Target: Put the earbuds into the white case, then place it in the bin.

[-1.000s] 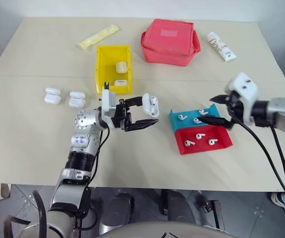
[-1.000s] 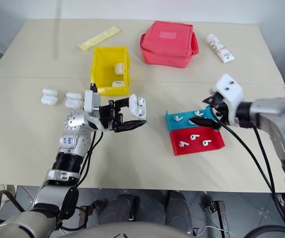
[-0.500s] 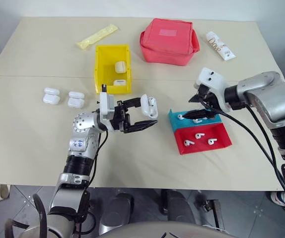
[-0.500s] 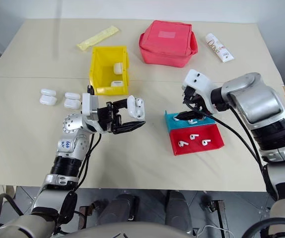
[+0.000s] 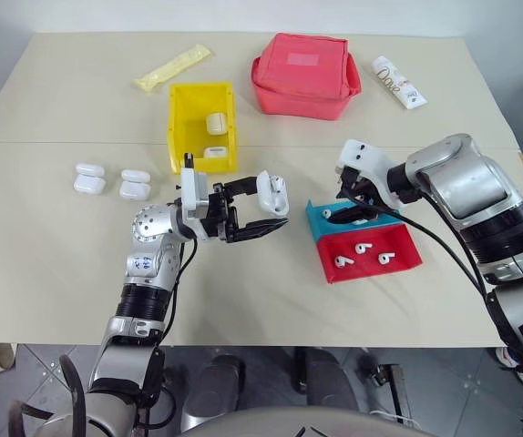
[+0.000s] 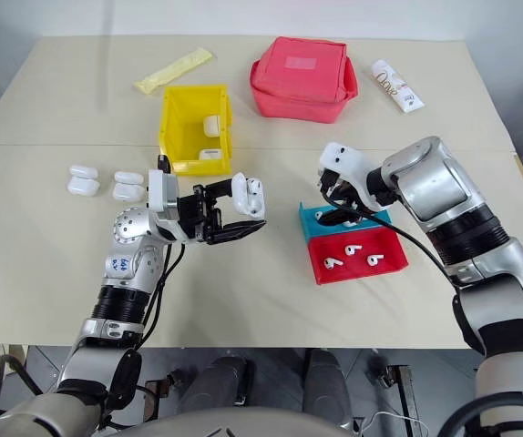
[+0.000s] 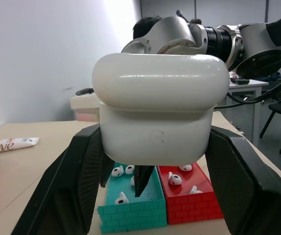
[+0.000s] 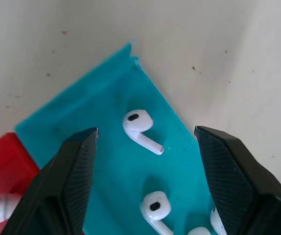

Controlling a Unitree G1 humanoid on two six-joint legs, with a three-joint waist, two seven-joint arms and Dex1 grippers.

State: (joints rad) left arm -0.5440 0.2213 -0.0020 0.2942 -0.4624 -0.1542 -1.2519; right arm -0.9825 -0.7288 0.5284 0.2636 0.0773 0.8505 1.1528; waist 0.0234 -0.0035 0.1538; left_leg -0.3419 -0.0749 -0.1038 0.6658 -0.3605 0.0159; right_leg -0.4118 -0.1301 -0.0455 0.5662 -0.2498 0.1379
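Left gripper (image 5: 263, 206), centre of the left eye view, is clamped on a white case (image 5: 271, 192); the jaws pinch its two flat sides just below the lid seam, lid up, case clear of the worktop (image 5: 79, 273).

Right gripper (image 8: 145, 181) hangs over the teal tray (image 8: 101, 161), jaws spread wide and empty. One earbud (image 8: 139, 125) lies between the tips in the right wrist view.

Handling, as a judgement:
- Earbuds are tiny, glossy, very light. Likely to skid or flick away under a hard pinch. Best taken across the bulb where it meets the stem, jaws closing gently. The tray's low wall leaves little room for the outer finger.
- Case is a rigid, smooth shell, light. Rounded edges could let it rotate in the grip, so the flat faces are the right place to hold. The lid must be open before a bud goes in; from here it looks open.

Counts:
- Cases: one held, two on the worktop at centre left (image 5: 92, 177), two inside the yellow bin (image 5: 178, 118) at upper centre. Five total.
- Earbuds: three in the red tray (image 5: 405, 264); about five in the teal tray per the left wrist view, partly hidden by a finger, so uncertain.
- Trays: two, side by side, touching.
- Bins: one.
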